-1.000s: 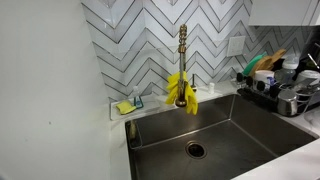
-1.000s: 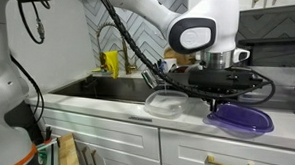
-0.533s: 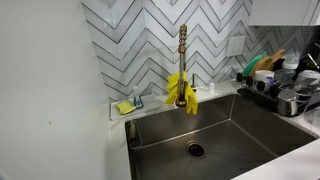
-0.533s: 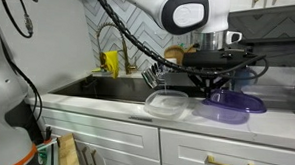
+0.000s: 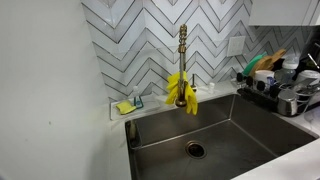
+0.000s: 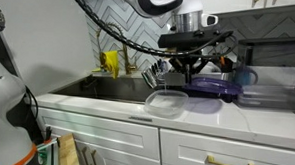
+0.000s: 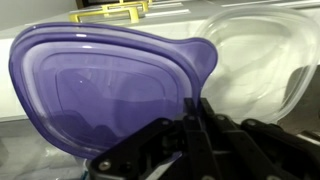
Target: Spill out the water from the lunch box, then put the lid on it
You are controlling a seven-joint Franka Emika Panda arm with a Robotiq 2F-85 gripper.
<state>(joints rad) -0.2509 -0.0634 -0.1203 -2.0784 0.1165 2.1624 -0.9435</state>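
Note:
The lunch box [image 6: 167, 102] is a clear plastic container that stands open on the white counter next to the sink. It also shows in the wrist view [image 7: 262, 48] at the upper right. My gripper [image 6: 194, 73] hangs above and just behind it, shut on the edge of a see-through purple lid [image 6: 215, 87], which it holds in the air, tilted. In the wrist view the lid [image 7: 105, 85] fills the left and middle, and my gripper [image 7: 193, 110] pinches its near rim. Whether water is in the box cannot be told.
A steel sink [image 5: 215, 128] with a drain [image 5: 196, 150] lies under a gold faucet [image 5: 183, 48] draped with yellow gloves [image 5: 181, 90]. A dish rack [image 5: 282, 88] stands on one side, a sponge [image 5: 127, 106] on the back ledge. Drawers [image 6: 199, 155] sit below the counter.
My gripper has lifted the purple lid off the counter and carried it up and toward the lunch box. The lunch box has not moved.

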